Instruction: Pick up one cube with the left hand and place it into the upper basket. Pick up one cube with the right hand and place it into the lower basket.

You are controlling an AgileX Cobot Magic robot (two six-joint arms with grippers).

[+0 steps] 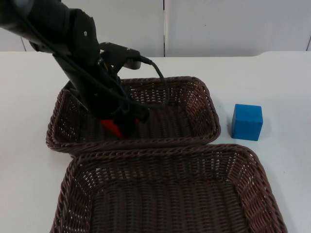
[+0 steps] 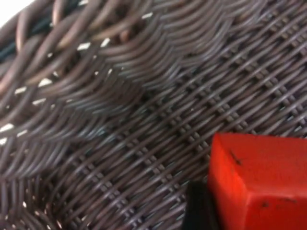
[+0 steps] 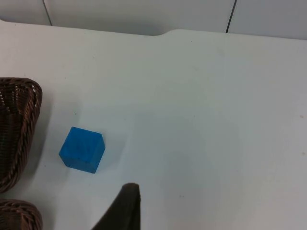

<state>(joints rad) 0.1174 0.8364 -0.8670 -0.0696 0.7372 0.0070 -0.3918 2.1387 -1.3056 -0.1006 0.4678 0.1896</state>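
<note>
Top view first: the left gripper [image 1: 118,125] is down inside the upper brown wicker basket [image 1: 204,97], low over its woven floor a little left of the middle, and it is closed around a red cube [image 1: 112,126] whose lower edge pokes out beneath the black fingers. From the left wrist view the red cube [image 2: 261,184] sits right at the gripper, a dark fingertip pressed against its side, with the basket's dark weave [image 2: 120,120] directly behind it and the side wall curving up nearby; whether the cube already touches the floor I cannot tell.

The lower brown wicker basket [image 1: 252,170] lies just in front of the upper one, their rims almost touching, on the white worktop [image 1: 282,77].

A blue cube [image 1: 247,122] stands on the worktop just beside the upper basket's right wall, apart from it. The right wrist view looks down on that blue cube [image 3: 82,149] from well above, the right arm waiting; whether the right gripper is wide or narrow I cannot tell.
</note>
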